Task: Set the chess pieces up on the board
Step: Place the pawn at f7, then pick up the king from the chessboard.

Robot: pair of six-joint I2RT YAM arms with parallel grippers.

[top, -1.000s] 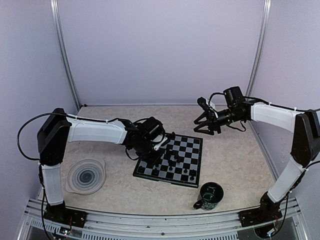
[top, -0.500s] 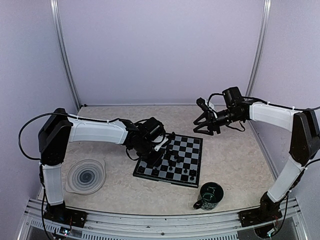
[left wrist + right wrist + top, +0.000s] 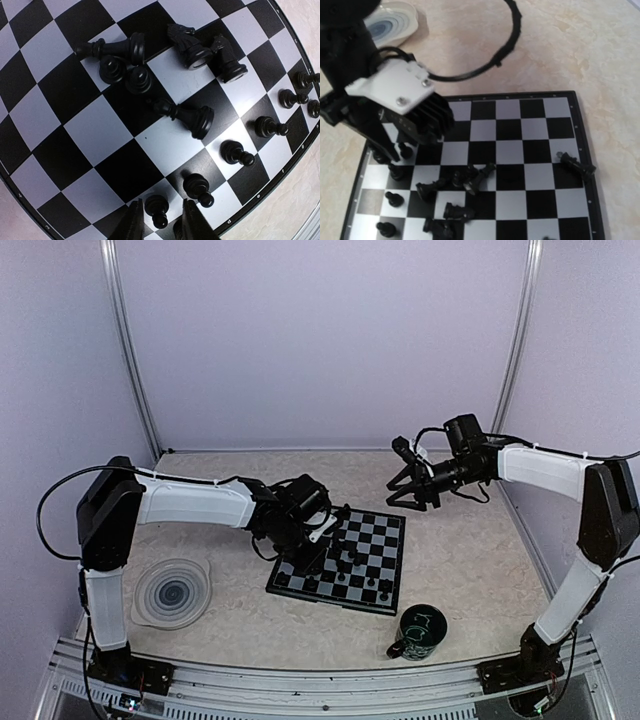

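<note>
Sitting closest to the arm bases, a dark green mug (image 3: 420, 632) is standing on the speckled beige bench (image 3: 470, 560), just off the near right corner of the flat black-and-grey chequered chessboard (image 3: 386, 540). Over on the left, a round grey spiral-patterned plate (image 3: 172, 592) is lying apart from the chessboard. The tiny black chess pieces (image 3: 182, 116) are sitting on the chessboard. A row of pawns is standing along one edge, while a handful are lying toppled in a heap around the middle, two knights among them. The left pincer (image 3: 161, 224) is hovering low over that edge row. Its fingers (image 3: 132, 225) are standing slightly apart on either side of one small upright black pawn (image 3: 156, 206), with a sliver of gap showing on each side. Farther back, the right pincer (image 3: 408, 487) is hanging in the air past the chessboard's far right corner, looking parted and carrying nothing.
</note>
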